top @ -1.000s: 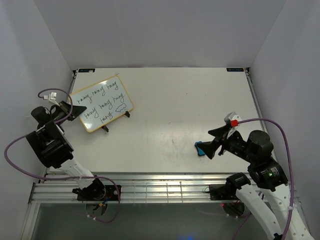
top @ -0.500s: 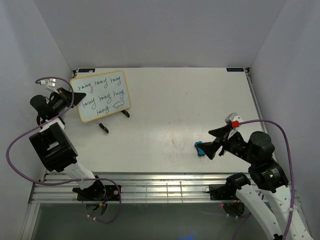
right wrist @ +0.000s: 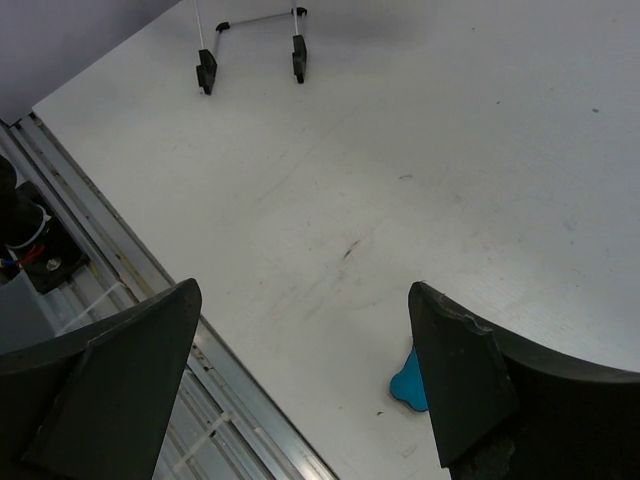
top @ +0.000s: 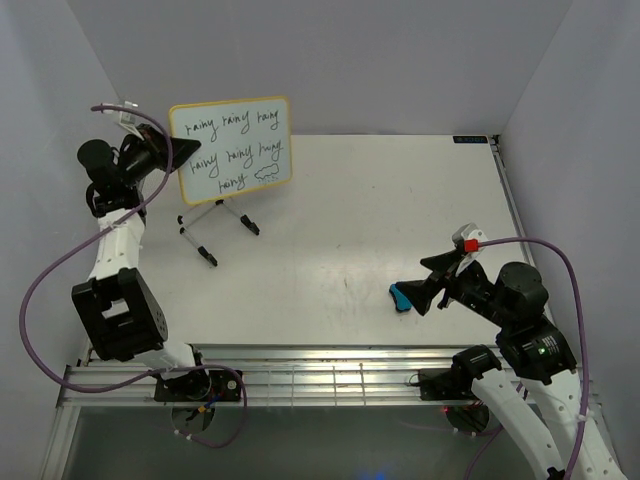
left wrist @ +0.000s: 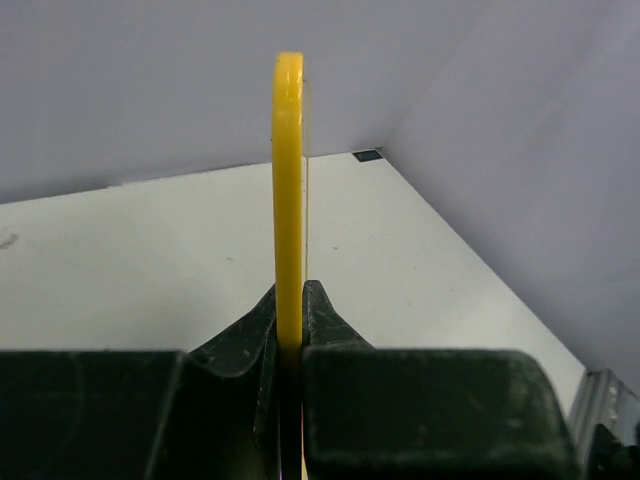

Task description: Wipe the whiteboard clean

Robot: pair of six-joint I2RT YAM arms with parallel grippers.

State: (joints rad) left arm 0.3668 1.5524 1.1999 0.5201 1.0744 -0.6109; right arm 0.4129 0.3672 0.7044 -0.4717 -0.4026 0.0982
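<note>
Blue eraser [top: 400, 298] just beside right end effector [top: 420, 284]

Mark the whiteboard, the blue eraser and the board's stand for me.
whiteboard [top: 233, 150], top external view, middle of its written face.
blue eraser [top: 400, 299], top external view, its visible blue top.
stand [right wrist: 206, 72], right wrist view, its left black foot.

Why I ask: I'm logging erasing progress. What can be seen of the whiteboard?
The whiteboard is a small white rectangle with rounded corners and a thin yellow rim, bearing three rows of black handwriting and a cloud doodle, nothing wiped. It is held up over the far left corner of the table, the left gripper shut on its left rim. Black-footed wire legs hang beneath; whether they touch the table is unclear.
</note>
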